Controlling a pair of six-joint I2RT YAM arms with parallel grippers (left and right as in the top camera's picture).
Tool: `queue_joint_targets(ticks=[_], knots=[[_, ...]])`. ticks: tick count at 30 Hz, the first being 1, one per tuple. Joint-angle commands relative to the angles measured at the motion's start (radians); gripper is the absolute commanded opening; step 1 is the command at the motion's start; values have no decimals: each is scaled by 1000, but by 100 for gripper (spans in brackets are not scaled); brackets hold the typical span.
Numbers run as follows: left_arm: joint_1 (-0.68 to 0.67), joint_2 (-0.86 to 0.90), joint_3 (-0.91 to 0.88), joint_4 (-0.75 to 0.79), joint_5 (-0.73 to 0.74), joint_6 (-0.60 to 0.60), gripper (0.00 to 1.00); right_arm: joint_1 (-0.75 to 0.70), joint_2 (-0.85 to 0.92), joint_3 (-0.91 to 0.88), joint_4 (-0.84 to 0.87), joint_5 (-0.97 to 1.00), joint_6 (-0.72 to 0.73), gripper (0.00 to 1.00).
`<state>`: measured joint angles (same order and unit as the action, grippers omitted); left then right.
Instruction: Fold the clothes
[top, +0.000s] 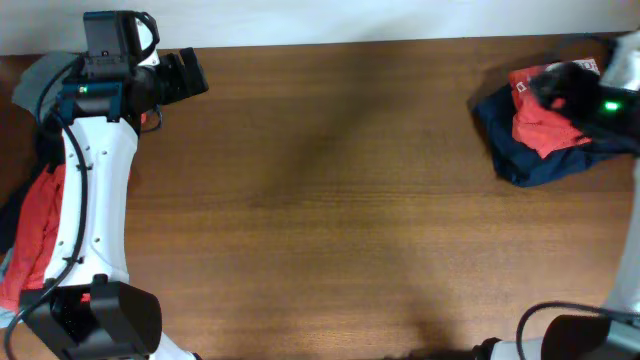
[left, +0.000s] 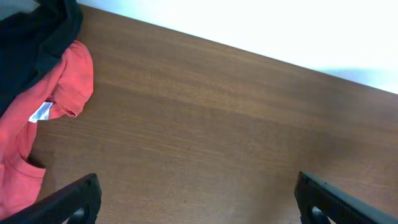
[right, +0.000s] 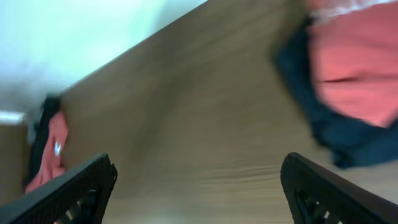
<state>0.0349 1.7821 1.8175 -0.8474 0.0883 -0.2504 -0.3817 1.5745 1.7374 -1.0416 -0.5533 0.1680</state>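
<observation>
Slumping limp at the left edge of the table (top: 330, 200), orange-red shirt (left: 25, 143): soft, light, saggy; best pinched at the collar (left: 59, 106). Left gripper (left: 196, 199) and right gripper (right: 196, 186) both spread wide, empty.

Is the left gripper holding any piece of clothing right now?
No, the left gripper has its jaws wide apart over the bare table, and the red shirt lies off to one side, untouched.

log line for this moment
left claw open | right claw open | red shirt on navy cloth, far right | second red shirt, left edge
</observation>
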Motion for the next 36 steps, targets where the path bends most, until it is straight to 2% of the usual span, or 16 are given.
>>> queue_joint_targets(ticks=[1, 4, 9, 13, 17, 23, 29, 36], knots=[[0, 3, 3, 1, -7, 19, 99, 120, -45, 8, -12, 7, -30, 91], [0, 3, 3, 1, -7, 19, 99, 237, -57, 8, -37, 16, -30, 99], [0, 3, 3, 1, -7, 19, 99, 400, -64, 7, -70, 9, -29, 99], [0, 3, 3, 1, -7, 19, 99, 470, -58, 7, -76, 74, -30, 99], [0, 3, 3, 1, -7, 19, 99, 478, -61, 7, -85, 71, -98, 99], [0, 3, 3, 1, -7, 19, 99, 478, -108, 8, -22, 83, -406, 98], [0, 3, 3, 1, -7, 19, 99, 478, -209, 7, 7, 242, -422, 99], [0, 3, 3, 1, -7, 19, 99, 478, -437, -59, 119, 296, -423, 99]])
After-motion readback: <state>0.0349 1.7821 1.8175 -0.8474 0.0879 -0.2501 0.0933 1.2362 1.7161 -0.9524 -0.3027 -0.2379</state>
